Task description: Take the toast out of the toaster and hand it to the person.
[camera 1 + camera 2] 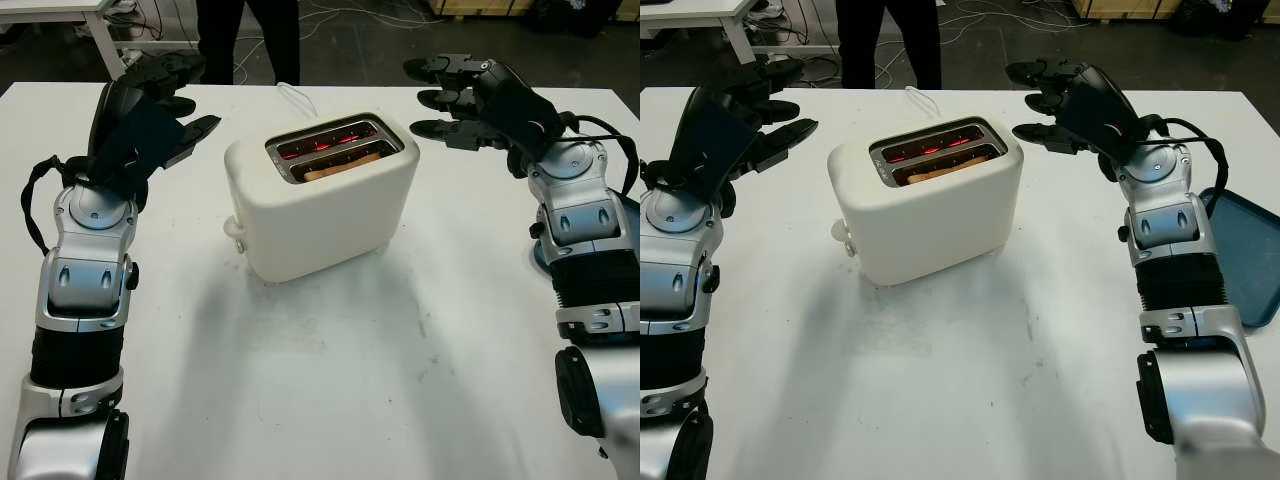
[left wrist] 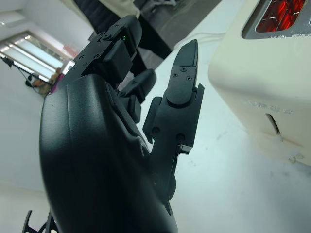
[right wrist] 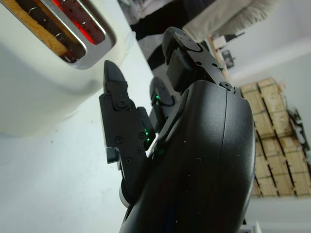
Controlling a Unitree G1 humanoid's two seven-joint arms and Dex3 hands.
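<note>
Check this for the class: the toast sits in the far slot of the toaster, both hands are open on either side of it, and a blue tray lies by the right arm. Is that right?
One detail is wrong. The toast sits in the near slot of the toaster, as the left eye view shows; the far slot glows red. The rest holds: the left hand and right hand are open on either side, and the tray lies by the right arm.

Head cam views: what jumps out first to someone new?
The white toaster at mid-table, its far slot glowing red and a slice of toast in the near slot. The left hand and right hand flank it, both open, above the table. A person stands at the far edge.
</note>
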